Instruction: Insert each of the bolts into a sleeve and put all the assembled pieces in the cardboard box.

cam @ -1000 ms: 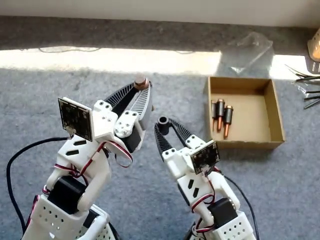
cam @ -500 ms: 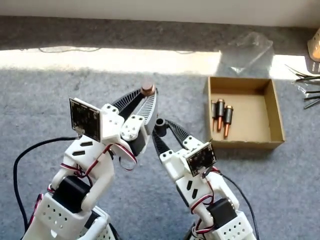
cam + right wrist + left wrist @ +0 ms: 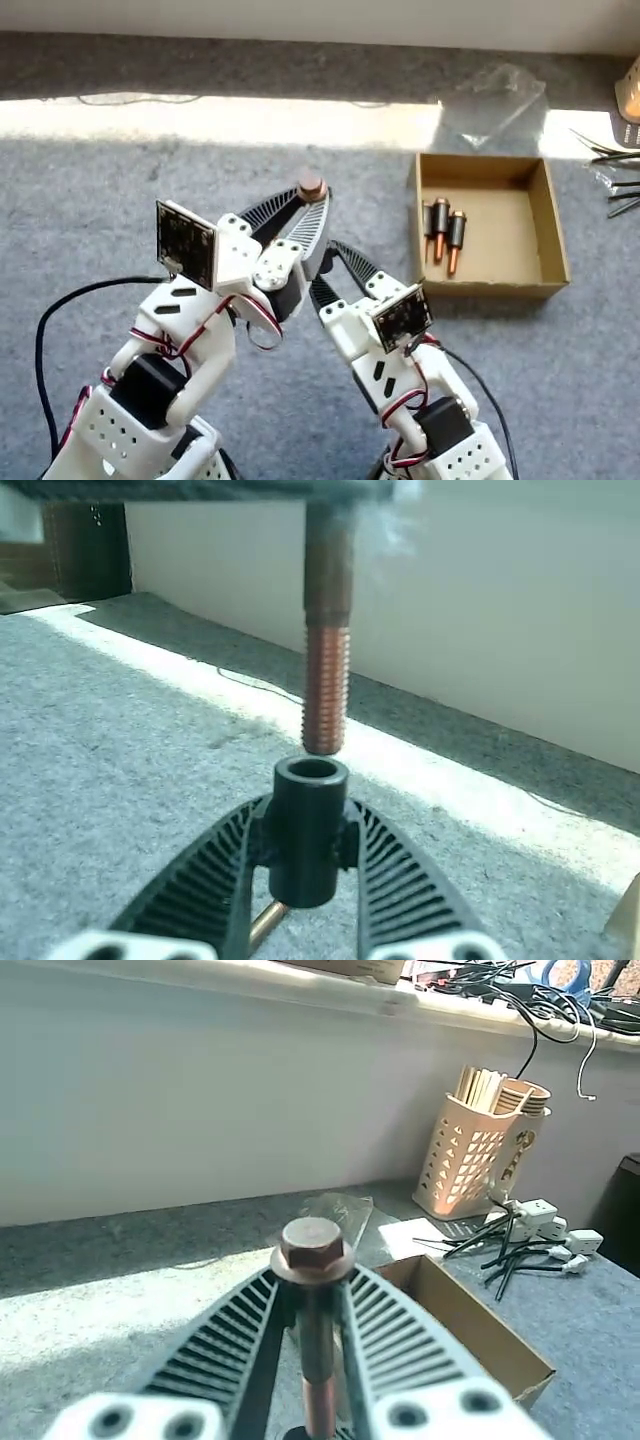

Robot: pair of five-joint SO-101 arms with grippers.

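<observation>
My left gripper [image 3: 309,197] is shut on a copper bolt [image 3: 314,1300], held upright with its hex head [image 3: 311,185] on top. My right gripper [image 3: 306,840] is shut on a black sleeve [image 3: 307,825], standing upright with its open end up. The bolt's threaded tip [image 3: 324,695] hangs just above the sleeve's mouth, lined up with it and a small gap apart. In the high view the left gripper covers the sleeve. The cardboard box [image 3: 548,225] lies to the right and holds three assembled pieces [image 3: 442,233].
A clear plastic bag [image 3: 497,98] lies beyond the box. Black cables with white plugs and a basket [image 3: 485,1145] sit at the far right. A wall runs along the far side. Another copper piece [image 3: 265,923] lies on the grey carpet under the right gripper.
The left arm has carried the bolt to the right until it stands over the sleeve. The right gripper shifted slightly left earlier and has since kept still.
</observation>
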